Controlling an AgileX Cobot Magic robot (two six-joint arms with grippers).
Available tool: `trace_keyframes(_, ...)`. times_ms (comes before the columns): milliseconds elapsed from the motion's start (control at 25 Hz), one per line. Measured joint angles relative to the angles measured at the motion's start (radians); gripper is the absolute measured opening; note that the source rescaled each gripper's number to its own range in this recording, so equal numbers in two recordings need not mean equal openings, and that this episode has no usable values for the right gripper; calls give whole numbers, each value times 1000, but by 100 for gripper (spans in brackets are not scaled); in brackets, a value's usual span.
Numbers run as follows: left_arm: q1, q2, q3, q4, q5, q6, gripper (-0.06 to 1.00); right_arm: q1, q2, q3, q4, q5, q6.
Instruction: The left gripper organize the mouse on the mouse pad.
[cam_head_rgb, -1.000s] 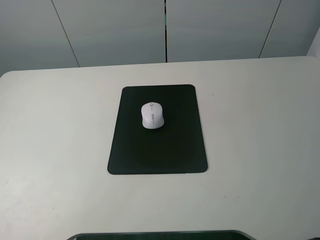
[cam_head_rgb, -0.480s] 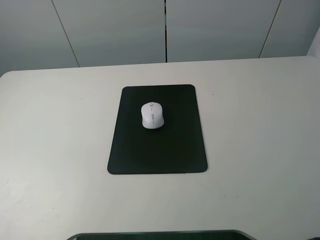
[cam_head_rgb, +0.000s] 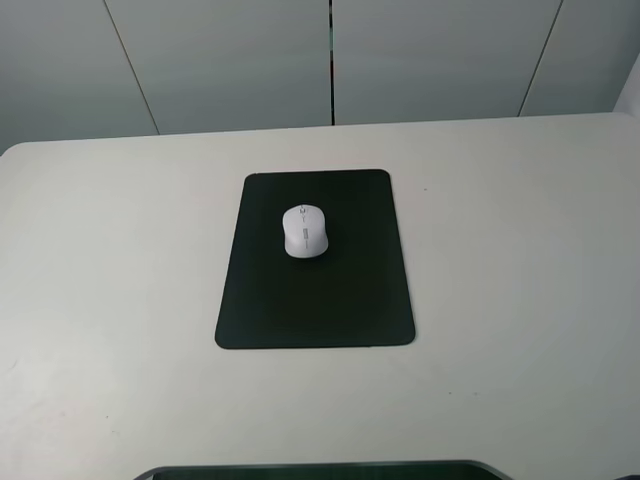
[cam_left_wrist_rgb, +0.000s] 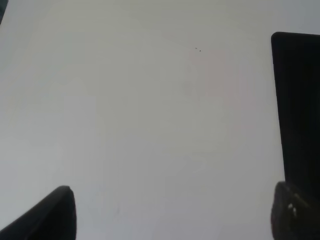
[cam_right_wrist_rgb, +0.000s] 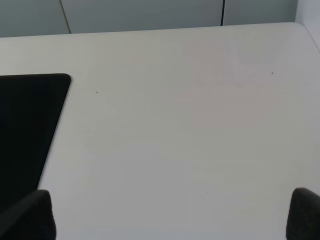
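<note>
The white mouse (cam_head_rgb: 304, 231) rests on the upper half of the black mouse pad (cam_head_rgb: 315, 300), which lies flat in the middle of the table. Neither arm shows in the exterior high view. In the left wrist view my left gripper (cam_left_wrist_rgb: 172, 212) stands open over bare table, its fingertips (cam_left_wrist_rgb: 55, 212) far apart and an edge of the mouse pad (cam_left_wrist_rgb: 297, 100) beside one of them. My right gripper (cam_right_wrist_rgb: 172, 215) is open too, with a corner of the mouse pad (cam_right_wrist_rgb: 27, 120) near one fingertip. Nothing is between either pair of fingers.
The white table (cam_head_rgb: 520, 260) spreads wide on both sides of the pad. Grey wall panels (cam_head_rgb: 330, 60) stand behind its far edge. A dark curved edge (cam_head_rgb: 320, 470) shows at the near side of the table.
</note>
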Motion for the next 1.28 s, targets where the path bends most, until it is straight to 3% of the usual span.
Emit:
trace_keyframes(320,0,-230,131,-4,-44,2,100,0,0,0,0,0,0)
trace_keyframes(800,6,-439,325,-75,-123,2,100,0,0,0,0,0,0)
trace_keyframes(1280,218,-458,334,-128,-136,93,100,0,0,0,0,0,0)
